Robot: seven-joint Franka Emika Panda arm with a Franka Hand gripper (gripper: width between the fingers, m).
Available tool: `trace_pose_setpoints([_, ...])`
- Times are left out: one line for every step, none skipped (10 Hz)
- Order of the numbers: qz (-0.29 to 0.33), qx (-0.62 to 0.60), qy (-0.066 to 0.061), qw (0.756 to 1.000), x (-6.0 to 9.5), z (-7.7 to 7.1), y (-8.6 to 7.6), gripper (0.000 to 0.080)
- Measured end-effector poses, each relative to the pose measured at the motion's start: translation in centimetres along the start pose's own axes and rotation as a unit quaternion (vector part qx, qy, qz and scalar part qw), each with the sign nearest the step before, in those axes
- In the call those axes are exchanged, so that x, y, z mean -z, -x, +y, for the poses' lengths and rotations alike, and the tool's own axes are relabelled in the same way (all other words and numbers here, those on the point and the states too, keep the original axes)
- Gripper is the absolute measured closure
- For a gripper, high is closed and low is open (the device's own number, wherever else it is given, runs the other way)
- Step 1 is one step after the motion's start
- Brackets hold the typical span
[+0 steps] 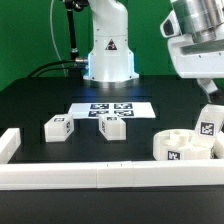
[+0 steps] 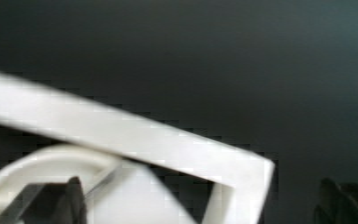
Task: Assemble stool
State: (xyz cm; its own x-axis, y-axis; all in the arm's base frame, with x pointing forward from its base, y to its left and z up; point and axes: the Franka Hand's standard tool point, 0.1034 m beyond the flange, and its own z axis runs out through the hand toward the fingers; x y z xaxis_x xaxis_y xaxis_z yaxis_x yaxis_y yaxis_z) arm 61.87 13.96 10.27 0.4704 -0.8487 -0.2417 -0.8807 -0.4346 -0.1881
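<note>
The round white stool seat [image 1: 184, 146] lies at the exterior view's right, by the front rail. One tagged leg [image 1: 208, 123] leans tilted at its right edge, and I cannot tell if it sits in a hole. Two more tagged legs [image 1: 58, 128] [image 1: 112, 125] lie loose on the black table. My gripper [image 1: 208, 95] hangs just above the leaning leg. In the wrist view my gripper [image 2: 202, 205] has its dark fingers [image 2: 51, 200] far apart with no part between them, so it is open. The seat's rim [image 2: 43, 165] shows near one finger.
The marker board [image 1: 110, 109] lies in the middle in front of the robot base [image 1: 108, 60]. White border rails run along the front [image 1: 100, 176] and the exterior view's left [image 1: 8, 146]. A rail corner [image 2: 140, 130] crosses the wrist view.
</note>
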Motion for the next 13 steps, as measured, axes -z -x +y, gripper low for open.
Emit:
trace_pose_setpoints([0.013, 0.096, 0.013, 0.995, 0.8, -0.2, -0.5, 0.0151])
trace_pose_setpoints([0.013, 0.183, 0.017, 0.983, 0.8, 0.0, -0.9, 0.0151])
trace_pose_setpoints([-0.003, 0.262, 0.037, 0.964, 0.2, 0.8, -0.9, 0.0151])
trace_pose_setpoints([-0.003, 0.308, 0.038, 0.951, 0.1, 0.9, -1.0, 0.0151])
trace_pose_setpoints([-0.005, 0.340, 0.038, 0.940, 0.1, 0.9, -1.0, 0.0151])
trace_pose_setpoints([-0.006, 0.369, 0.038, 0.929, 0.2, 0.9, -1.1, 0.0151])
trace_pose_setpoints([-0.007, 0.403, 0.038, 0.914, 0.2, 0.9, -1.1, 0.0151])
trace_pose_setpoints([-0.001, 0.469, 0.045, 0.882, 0.0, 1.0, -1.2, 0.0151])
trace_pose_setpoints([0.015, 0.562, 0.065, 0.825, -0.4, 1.4, -1.0, 0.0151])
trace_pose_setpoints([0.009, 0.640, 0.080, 0.764, -0.7, 2.0, -1.1, 0.0151])
trace_pose_setpoints([0.007, 0.701, 0.098, 0.706, -0.8, 2.3, -1.5, 0.0151])
trace_pose_setpoints([0.005, 0.739, 0.119, 0.664, -1.2, 2.5, -1.4, 0.0151])
trace_pose_setpoints([0.001, 0.764, 0.122, 0.634, -1.7, 2.7, -1.5, 0.0151])
